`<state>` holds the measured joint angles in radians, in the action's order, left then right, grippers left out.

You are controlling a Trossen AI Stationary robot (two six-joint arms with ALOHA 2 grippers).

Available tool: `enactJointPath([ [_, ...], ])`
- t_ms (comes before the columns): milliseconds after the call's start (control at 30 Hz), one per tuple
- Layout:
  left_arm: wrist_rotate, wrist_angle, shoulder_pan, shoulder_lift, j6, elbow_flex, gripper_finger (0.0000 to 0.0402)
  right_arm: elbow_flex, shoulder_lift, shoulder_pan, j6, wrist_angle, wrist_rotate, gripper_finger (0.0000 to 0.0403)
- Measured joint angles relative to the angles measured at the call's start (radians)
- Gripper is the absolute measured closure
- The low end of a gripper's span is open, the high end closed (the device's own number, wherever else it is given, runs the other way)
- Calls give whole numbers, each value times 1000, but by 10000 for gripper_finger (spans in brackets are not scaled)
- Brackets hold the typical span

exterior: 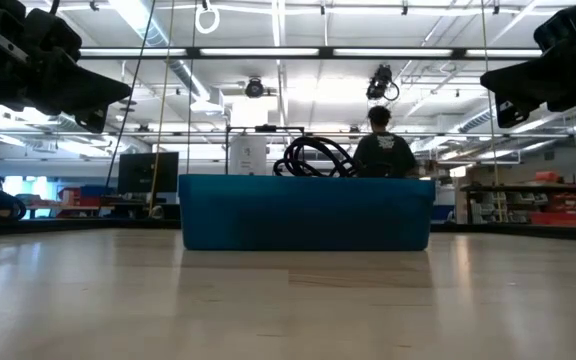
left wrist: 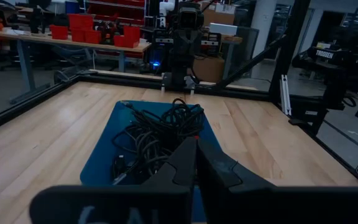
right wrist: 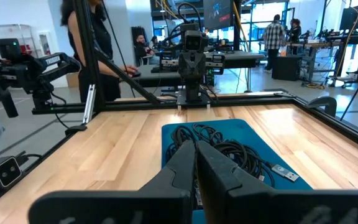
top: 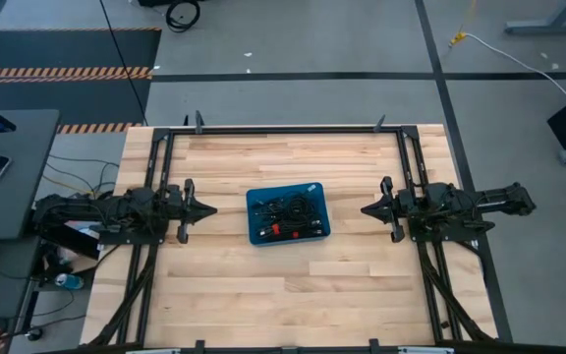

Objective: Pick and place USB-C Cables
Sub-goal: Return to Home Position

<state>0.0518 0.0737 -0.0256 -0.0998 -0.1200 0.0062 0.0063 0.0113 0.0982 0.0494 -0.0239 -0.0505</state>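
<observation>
Workshop with shelves and a person point(exterior: 381, 148) behind; wood table point(top: 263, 295) carrying blue bin point(top: 252, 218) at its middle. Cables point(top: 289, 214) heaped inside bin, one loop standing above its rim, a plug end lying near its wall. Left gripper point(top: 210, 208) raised, well apart from bin on one side, fingers point(left wrist: 180, 163) closed on nothing. Right gripper point(top: 366, 209) likewise on the opposite side, closed and empty. Probably little left but parking. Risks: springy loop uncoiling and sliding over the rim; light bin shifting if nudged by a low swing; stray end snagging on a finger passing close above the heap.
</observation>
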Motion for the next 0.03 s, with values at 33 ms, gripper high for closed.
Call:
enactJointPath([
  [33,0,0,0,0,0,0,382,0,0,0,0,0,0,380],
])
